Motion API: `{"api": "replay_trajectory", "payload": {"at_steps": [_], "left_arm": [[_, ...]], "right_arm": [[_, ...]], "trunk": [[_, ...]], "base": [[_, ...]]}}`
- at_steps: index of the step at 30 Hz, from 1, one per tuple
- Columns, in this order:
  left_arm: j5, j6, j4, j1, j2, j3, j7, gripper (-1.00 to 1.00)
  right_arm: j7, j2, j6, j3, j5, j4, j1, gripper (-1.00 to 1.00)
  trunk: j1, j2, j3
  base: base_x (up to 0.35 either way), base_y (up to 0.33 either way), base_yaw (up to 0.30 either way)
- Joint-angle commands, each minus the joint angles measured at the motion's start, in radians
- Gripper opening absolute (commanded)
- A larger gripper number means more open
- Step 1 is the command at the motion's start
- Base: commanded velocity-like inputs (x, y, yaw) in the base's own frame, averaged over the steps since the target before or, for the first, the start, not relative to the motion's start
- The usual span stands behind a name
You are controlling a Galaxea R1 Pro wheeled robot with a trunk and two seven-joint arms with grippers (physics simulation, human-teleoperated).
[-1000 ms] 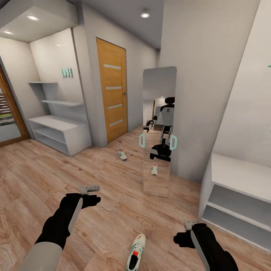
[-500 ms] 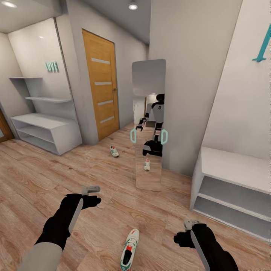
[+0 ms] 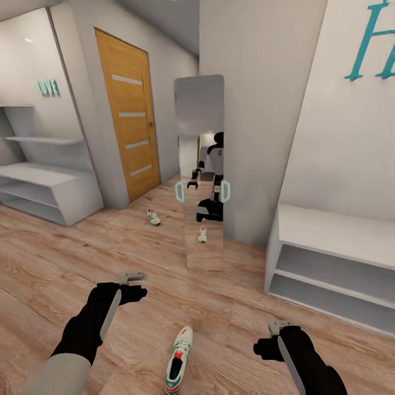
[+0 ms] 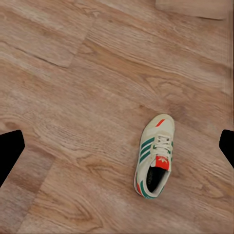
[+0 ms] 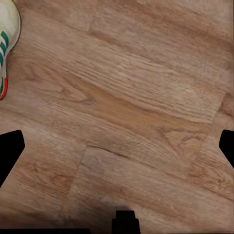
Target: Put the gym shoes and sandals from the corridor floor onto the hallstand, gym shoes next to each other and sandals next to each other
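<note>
We are swinging the view rightward: across the last second the door (image 3: 129,137), the mirror (image 3: 199,170) and the far shelving unit (image 3: 46,175) are all sliding left in the head view, while the pale hallstand (image 3: 329,258) is coming further into frame on our right. That is camera motion; the shoes themselves are not moving.

The near gym shoe (image 3: 178,368) is lying on the corridor floor (image 3: 44,258) between our two arms, toe pointing away, untouched. The second gym shoe (image 3: 153,216) is lying well apart, near the door. No sandals yet.

Left gripper (image 4: 117,146) and right gripper (image 5: 117,146) are both hanging wide open and empty above the floor. We are judging this as lining up near the rack before the first pickup; nothing is placed yet.
</note>
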Motion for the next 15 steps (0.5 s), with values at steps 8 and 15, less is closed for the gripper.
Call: {"api": "replay_trajectory", "payload": {"at_steps": [8,15], "left_arm": [[-0.001,0.0,0.0,0.004,0.0,0.0,0.0,1.0],[-0.002,-0.001,0.001,0.005,0.0,0.0,0.0,1.0]], "right_arm": [[0.0,0.0,0.0,0.0,-0.001,0.0,0.0,1.0],[0.0,0.0,0.0,0.0,-0.001,0.0,0.0,1.0]], "trunk": [[0.031,-0.056,-0.037],[0.058,-0.105,-0.069]], "base": [[0.0,0.0,-0.183],[0.0,0.0,-0.183]]}}
